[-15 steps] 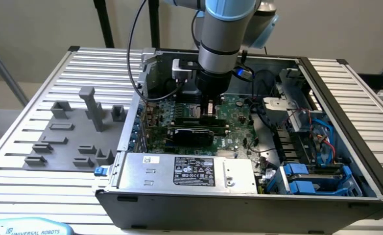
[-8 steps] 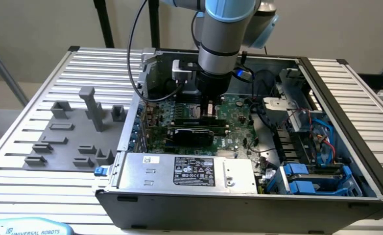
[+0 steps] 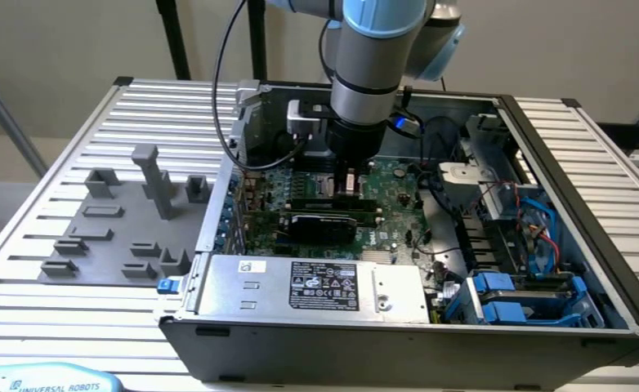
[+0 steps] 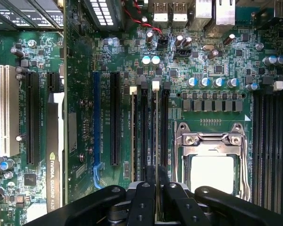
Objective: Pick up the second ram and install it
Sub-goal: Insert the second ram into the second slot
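Note:
My gripper [image 4: 156, 188] is shut on the second ram [image 4: 156, 122], a thin strip seen edge-on between the black fingers [image 4: 142, 197]. The strip runs along the memory slots [image 4: 148, 136] of the green motherboard [image 4: 94, 70], right beside the CPU socket [image 4: 210, 155]. Whether it is seated in a slot or just above it, I cannot tell. In the exterior view the arm reaches straight down into the open computer case [image 3: 407, 327], and the gripper [image 3: 348, 181] is low over the motherboard [image 3: 396, 184].
A black graphics card [image 3: 319, 224] lies just in front of the gripper. The power supply [image 3: 309, 286] fills the case's front. Cables [image 3: 440, 188] and blue drive bays [image 3: 516, 298] sit at the exterior view's right. Grey fixture blocks [image 3: 113, 229] stand on the table at its left.

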Available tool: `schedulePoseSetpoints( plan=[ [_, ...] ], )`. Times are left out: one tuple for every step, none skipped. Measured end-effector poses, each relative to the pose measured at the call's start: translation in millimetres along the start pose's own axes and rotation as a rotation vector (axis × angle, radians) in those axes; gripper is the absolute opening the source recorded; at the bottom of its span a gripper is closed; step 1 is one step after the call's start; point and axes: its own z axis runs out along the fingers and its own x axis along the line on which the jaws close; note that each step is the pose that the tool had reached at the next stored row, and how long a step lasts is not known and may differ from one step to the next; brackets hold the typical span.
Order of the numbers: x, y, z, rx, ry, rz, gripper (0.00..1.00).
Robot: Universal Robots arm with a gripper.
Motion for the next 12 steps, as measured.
schedulePoseSetpoints(
  plan=[
    [0.0,0.0,0.0,-0.0011,0.0000,0.000,0.14],
    [-0.1,0.0,0.0,-0.0017,0.0001,0.000,0.14],
    [-0.1,0.0,-0.1,-0.0020,0.0002,0.000,0.14],
    [-0.1,0.0,-0.1,-0.0021,0.0002,0.000,0.14],
    [-0.1,0.0,-0.1,-0.0022,0.0003,0.000,0.14],
    [-0.1,-0.1,0.0,-0.0022,0.0004,0.000,0.14],
    [-0.1,-0.1,0.2,-0.0021,0.0003,0.000,0.14],
    [-0.1,-0.1,0.4,-0.0021,0.0002,0.000,0.14],
    [-0.1,-0.1,0.5,-0.0021,0.0002,0.000,0.14],
    [0.0,-0.1,0.6,-0.0022,0.0003,0.000,0.14],
    [0.0,-0.1,0.6,-0.0024,0.0003,0.000,0.14],
    [0.0,-0.1,0.6,-0.0023,0.0004,0.000,0.15]
  ],
)
